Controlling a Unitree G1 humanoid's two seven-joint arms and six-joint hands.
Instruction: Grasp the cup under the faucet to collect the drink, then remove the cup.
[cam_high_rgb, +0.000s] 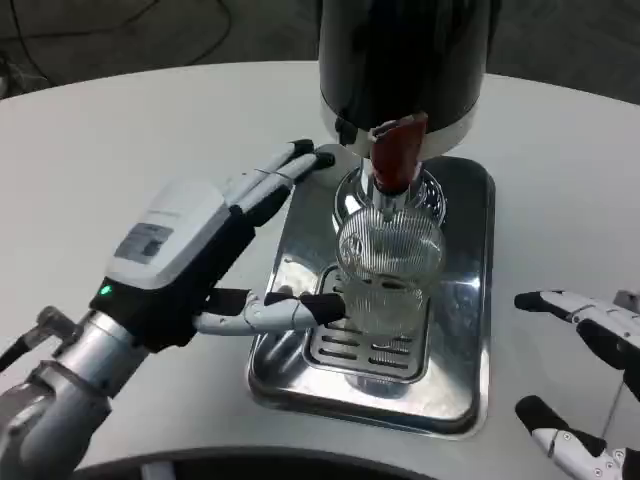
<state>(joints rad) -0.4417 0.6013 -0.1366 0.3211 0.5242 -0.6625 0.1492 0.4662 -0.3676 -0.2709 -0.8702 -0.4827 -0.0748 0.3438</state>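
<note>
A white tabletop (90, 150) curves away in front of me, with dark floor beyond its far edge. At its middle stands a drink dispenser (405, 60), a black body with a pale band around its base, and from the front of it juts a faucet with a dark red lever (398, 152). Under the faucet lies a shiny steel drip tray (465, 330) with a slotted grate in its near half. The cup (390, 275), clear ribbed glass, stands upright on that grate directly below the spout, its rim just beneath the metal nozzle. My left hand (215, 255) reaches in from the left over the tray's near-left edge. Its fingers (290, 165) are spread wide around the cup's side: the upper ones stretch toward the base of the dispenser, left of the cup and apart from it, while the lower one lies across the tray with its black tip (322, 306) touching or all but touching the glass wall; I cannot tell which. Nothing is clasped in it; the hand is released. A small green light glows near my left wrist. My right hand (585, 385) hangs at the right, above the tabletop well apart from the tray, its black-tipped fingers (545, 300) parted and pointing left toward the tray, holding nothing.
</note>
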